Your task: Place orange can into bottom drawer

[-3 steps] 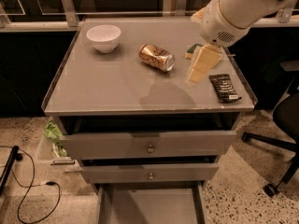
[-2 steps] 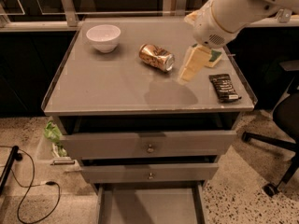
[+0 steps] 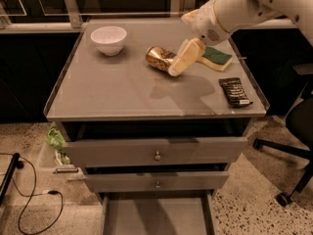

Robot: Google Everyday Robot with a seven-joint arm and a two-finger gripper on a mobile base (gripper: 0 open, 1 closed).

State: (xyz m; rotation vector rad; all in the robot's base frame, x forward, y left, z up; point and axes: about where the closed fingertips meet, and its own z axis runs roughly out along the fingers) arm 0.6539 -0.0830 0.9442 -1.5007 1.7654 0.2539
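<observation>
As we look down from the front, the bottom drawer (image 3: 156,218) sits nearest. It is pulled right out at floor level, with its flat grey floor showing between the side rails. Just above it comes the middle drawer (image 3: 195,181) with its small knob. Above that, the top drawer (image 3: 205,151) stands a little forward, with a dark gap over its front.

Off to the left, a black cable (image 3: 29,200) loops over the speckled floor, and a chair base (image 3: 286,148) pokes in on the right.

Up on the bench (image 3: 112,97), a black snack packet (image 3: 235,92) lies flat near the front right corner.

Mid-bench, there's the orange can (image 3: 157,57). It is lying on its side on the grey top, well apart from that drawer down below. The cream-coloured tool (image 3: 177,68) slants down from the right. Its tip overlaps the can's right end from this angle. How wide the tool is set, I cannot tell, nor whether it has hold of the can.

Just right of the tool lies a green sponge (image 3: 216,58). Over at the far left, a white bowl (image 3: 108,39) stands upright. The white arm (image 3: 244,6) reaches in from the top right corner.
</observation>
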